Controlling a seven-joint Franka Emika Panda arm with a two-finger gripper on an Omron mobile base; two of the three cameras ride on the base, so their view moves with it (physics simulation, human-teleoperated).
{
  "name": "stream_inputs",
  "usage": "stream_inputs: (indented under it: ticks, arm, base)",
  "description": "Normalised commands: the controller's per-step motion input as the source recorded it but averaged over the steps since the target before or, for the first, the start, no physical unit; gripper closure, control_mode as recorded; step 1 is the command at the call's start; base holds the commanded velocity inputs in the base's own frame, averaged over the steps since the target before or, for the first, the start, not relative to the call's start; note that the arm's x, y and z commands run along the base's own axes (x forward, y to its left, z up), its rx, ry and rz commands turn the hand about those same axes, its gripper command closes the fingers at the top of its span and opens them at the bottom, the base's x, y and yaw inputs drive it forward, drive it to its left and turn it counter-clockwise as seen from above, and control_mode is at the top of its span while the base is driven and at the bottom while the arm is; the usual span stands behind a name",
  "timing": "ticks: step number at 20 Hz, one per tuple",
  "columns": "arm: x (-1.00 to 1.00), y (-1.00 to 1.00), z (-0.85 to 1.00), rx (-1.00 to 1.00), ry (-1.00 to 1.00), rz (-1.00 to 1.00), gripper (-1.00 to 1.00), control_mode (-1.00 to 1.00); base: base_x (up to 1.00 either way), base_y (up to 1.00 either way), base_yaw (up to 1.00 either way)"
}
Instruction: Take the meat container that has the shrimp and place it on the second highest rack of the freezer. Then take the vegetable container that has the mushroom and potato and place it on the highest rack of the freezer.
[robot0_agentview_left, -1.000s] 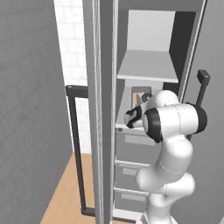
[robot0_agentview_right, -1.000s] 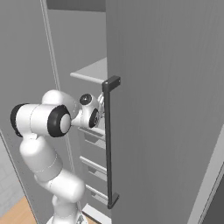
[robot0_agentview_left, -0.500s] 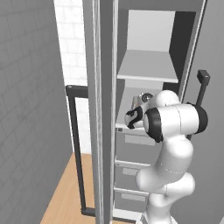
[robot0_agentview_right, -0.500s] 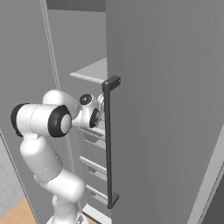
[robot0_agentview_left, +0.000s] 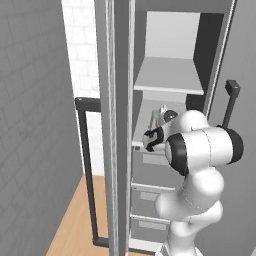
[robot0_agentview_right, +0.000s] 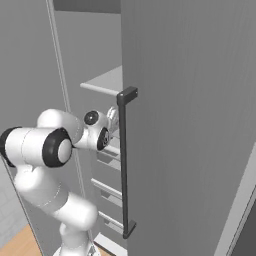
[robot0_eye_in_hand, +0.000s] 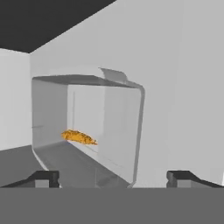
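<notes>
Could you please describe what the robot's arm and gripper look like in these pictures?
The glossy white arm is built from rounded, bulbous segments, with black bands and round black caps at its joints. Its hand is white with dark parts. The two-finger gripper ends in small, dark, blocky fingertips. No cables are visible.

I note a grey wall (robot0_agentview_left: 35, 125) at nine o'clock, white tiling (robot0_agentview_left: 82, 55) at eleven, wood floor (robot0_agentview_left: 75, 220) at seven.

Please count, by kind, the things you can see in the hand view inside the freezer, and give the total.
Shallow grey rectangular trays: 1
Small orange curled shrimp: 1
Dark claw fingertips: 2
Total: 4
</notes>
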Motion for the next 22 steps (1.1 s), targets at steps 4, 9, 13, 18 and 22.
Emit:
stream_inputs:
  ticks: [4,9,13,18,22]
  arm:
    - [-0.22,0.0,0.78,0.0,-0.05,-0.01,-1.0,-1.0]
    - [-0.17,-0.01,0.63,-0.01,0.0,-0.05,-1.0,-1.0]
    - [-0.67,0.0,0.28,-0.07,0.15,-0.04,-1.0,-1.0]
    - [-0.84,0.01,0.23,-0.1,0.22,-0.01,-1.0,-1.0]
    - [-0.72,0.0,0.53,-0.03,0.28,0.0,-1.0,-1.0]
  base:
    - [0.0,0.0,0.0]
    - [0.0,0.0,0.0]
    - [0.0,0.0,0.0]
    - [0.0,0.0,0.0]
    - [0.0,0.0,0.0]
